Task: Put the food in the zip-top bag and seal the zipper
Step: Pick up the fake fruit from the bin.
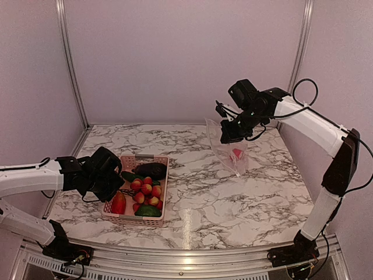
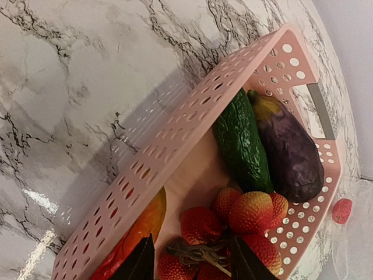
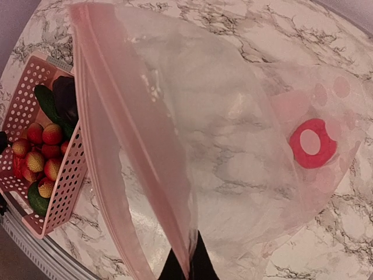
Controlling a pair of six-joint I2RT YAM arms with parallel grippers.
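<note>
The food lies in a pink basket [image 1: 111, 214]: a dark purple eggplant [image 2: 289, 153], a green cucumber [image 2: 240, 143], red and yellow-red pieces [image 2: 252, 213] and an orange-red piece [image 2: 140, 226]. My left gripper [image 2: 189, 262] is open just above the red pieces, fingertips on either side of their stem. My right gripper [image 3: 187, 265] is shut on the pink zipper strip [image 3: 125, 128] of the clear zip-top bag [image 3: 233, 146], holding it up above the table [image 1: 230, 153]. A red patch is printed on the bag.
The basket also shows in the right wrist view [image 3: 64, 175], left of the hanging bag. Marble table [image 1: 233, 198] with pale walls behind and a metal rail along the near edge.
</note>
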